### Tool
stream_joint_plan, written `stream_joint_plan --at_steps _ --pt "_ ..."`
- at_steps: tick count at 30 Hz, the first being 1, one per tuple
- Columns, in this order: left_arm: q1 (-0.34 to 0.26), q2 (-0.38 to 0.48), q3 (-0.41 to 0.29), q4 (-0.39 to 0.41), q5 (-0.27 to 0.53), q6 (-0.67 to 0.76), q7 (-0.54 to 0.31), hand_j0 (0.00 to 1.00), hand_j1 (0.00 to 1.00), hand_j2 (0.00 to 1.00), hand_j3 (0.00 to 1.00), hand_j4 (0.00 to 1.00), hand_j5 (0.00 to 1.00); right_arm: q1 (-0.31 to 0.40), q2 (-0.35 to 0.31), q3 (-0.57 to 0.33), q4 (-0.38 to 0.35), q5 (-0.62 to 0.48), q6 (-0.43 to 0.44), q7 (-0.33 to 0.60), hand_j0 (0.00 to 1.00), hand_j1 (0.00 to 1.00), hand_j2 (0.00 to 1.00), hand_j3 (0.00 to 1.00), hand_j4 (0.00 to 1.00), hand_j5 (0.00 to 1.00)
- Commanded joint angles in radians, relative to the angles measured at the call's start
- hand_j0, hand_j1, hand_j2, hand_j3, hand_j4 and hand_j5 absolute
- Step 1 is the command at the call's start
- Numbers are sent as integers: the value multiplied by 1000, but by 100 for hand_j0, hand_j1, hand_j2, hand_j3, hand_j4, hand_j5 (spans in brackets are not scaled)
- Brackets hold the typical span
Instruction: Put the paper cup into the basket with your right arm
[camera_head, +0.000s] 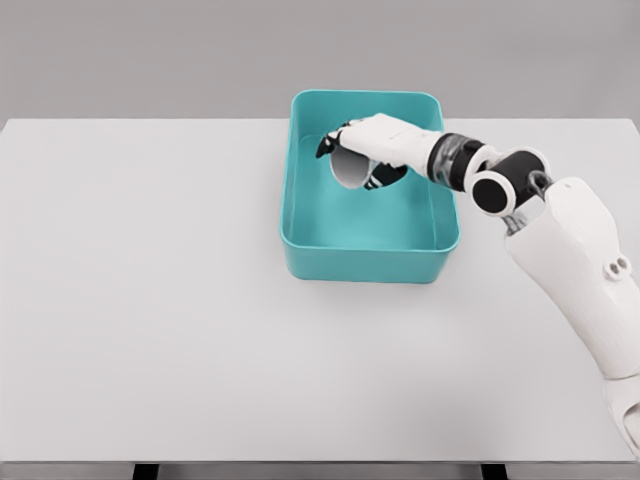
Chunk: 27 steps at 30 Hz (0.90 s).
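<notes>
A teal rectangular basket (300, 215) stands on the white table, a little right of the middle toward the back. My right hand (352, 152) reaches in from the right and hovers over the basket's inside. Its fingers are curled around a white paper cup (349, 170), which is tilted and held above the basket floor. The cup's lower part shows below the fingers; the rest is hidden by the hand. The left arm does not appear in the head view.
The white table (150, 300) spreads wide to the left and in front of the basket. Its front edge runs along the bottom of the view. A grey wall lies behind.
</notes>
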<state>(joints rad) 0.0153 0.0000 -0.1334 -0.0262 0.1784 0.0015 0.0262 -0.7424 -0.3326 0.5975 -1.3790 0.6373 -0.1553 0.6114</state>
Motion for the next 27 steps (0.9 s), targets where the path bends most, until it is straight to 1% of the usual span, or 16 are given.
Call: stream_joint_plan --at_steps 1,2,3,4,9,12,13,14,15,16,17,18,19,22,25,27 --pt "0 0 0 0 1 0 0 100 100 100 100 100 100 0 4 15 6 19 6 -1 75 75 75 75 75 75" --pt "0 0 0 0 0 0 0 100 100 100 100 100 100 0 4 15 5 30 6 -1 77 77 77 77 77 77" --pt "0 0 0 0 0 0 0 100 100 100 100 100 100 0 4 15 1 30 5 -1 87 87 87 87 87 87" --pt "0 0 0 0 0 0 0 100 100 100 100 100 100 0 1 15 -3 32 2 -1 100 100 100 100 100 100" --pt "0 0 0 0 0 0 0 100 100 100 100 100 100 0 -5 2 -12 15 -7 -1 100 100 100 100 100 100" --pt "0 0 0 0 1 0 0 100 100 100 100 100 100 6 -13 -28 -52 -13 -6 -1 100 100 100 100 100 100" --pt "0 0 0 0 0 0 0 100 100 100 100 100 100 15 -39 -67 -80 -47 -7 -1 100 100 100 100 100 100" --pt "0 0 0 0 1 0 0 100 100 100 100 100 100 18 -65 -117 -110 -111 -9 -1 100 100 100 100 100 100" --pt "0 0 0 0 0 0 0 100 100 100 100 100 100 32 -98 -186 -133 -227 -9 -1 100 100 100 100 100 100" --pt "0 0 0 0 0 0 0 100 100 100 100 100 100 54 -126 -238 -137 -322 -9 -1 100 100 100 100 100 100" --pt "0 0 0 0 1 0 0 100 100 100 100 100 100 67 -155 -289 -137 -401 -10 -1 100 100 100 100 100 100" --pt "0 0 0 0 0 0 0 100 100 100 100 100 100 100 -190 -353 -135 -464 -10 -1 100 100 100 100 100 100" --pt "0 0 0 0 1 0 0 100 100 100 100 100 100 146 -214 -438 -137 -481 -10 -1 100 100 100 100 100 100" --pt "0 0 0 0 1 0 0 100 100 100 100 100 100 245 -215 -600 -135 -484 -18 -1 100 100 100 100 100 100" --pt "0 0 0 0 1 0 0 100 100 100 100 100 100 311 -215 -680 -134 -482 -18 -1 100 100 100 100 100 100" --pt "0 0 0 0 1 0 0 100 100 100 100 100 100 328 -218 -685 -117 -481 -15 -1 100 100 100 100 100 100"
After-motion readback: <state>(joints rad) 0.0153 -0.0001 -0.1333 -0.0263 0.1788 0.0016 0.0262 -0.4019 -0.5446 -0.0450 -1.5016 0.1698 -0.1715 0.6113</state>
